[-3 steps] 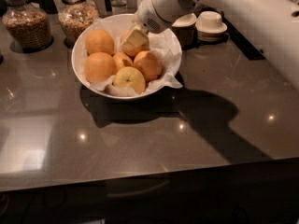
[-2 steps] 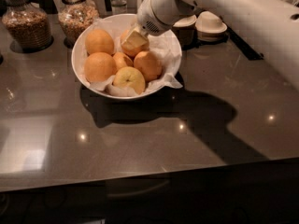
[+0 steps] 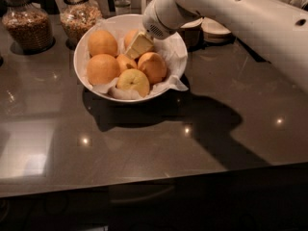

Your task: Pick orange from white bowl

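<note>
The gripper (image 3: 138, 46) dips into the white bowl (image 3: 77, 66) in the upper middle of the frame, its pale tip low among the fruit near the back. The wrist covers its upper part, and I cannot tell whether it is spread or pressed together. The arm (image 3: 240, 13) comes in from the upper right, cut off by the frame edge, and hides part of the bowl's far rim. On crumpled paper (image 3: 175, 57) lie oranges (image 3: 102, 43), one just right of the gripper's tip. A paler yellowish fruit (image 3: 134, 81) lies in front, and another fruit behind the gripper is mostly hidden. Two jars (image 3: 28, 23) stand at the upper left, their tops cut off. Cups (image 3: 214, 28) sit partly covered behind the arm. The arm's shadow (image 3: 216, 124) darkens the counter (image 3: 144, 148) right of the bowl.
</note>
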Action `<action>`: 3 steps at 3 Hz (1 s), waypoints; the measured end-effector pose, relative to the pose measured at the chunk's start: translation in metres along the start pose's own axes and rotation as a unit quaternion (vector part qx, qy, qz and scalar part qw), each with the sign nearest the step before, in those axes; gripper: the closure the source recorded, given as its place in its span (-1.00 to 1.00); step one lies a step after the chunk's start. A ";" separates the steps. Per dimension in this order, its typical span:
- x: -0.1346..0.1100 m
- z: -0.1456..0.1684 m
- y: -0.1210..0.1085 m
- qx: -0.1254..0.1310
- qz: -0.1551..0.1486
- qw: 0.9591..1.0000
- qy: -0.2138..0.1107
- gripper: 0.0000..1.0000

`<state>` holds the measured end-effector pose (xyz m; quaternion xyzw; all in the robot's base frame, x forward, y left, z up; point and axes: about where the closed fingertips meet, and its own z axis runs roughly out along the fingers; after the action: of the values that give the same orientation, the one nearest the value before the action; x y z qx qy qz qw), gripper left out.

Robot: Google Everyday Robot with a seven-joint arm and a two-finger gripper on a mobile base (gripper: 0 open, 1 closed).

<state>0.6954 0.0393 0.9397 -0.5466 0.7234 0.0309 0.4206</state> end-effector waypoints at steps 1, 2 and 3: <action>0.000 0.002 -0.003 0.013 0.006 1.000 0.004 -0.66; 0.000 0.007 -0.004 0.021 0.010 1.000 0.008 -0.62; 0.002 0.013 -0.004 0.030 0.015 0.999 0.015 -0.54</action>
<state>0.7056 0.0428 0.9316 -0.5233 0.7383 0.0070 0.4255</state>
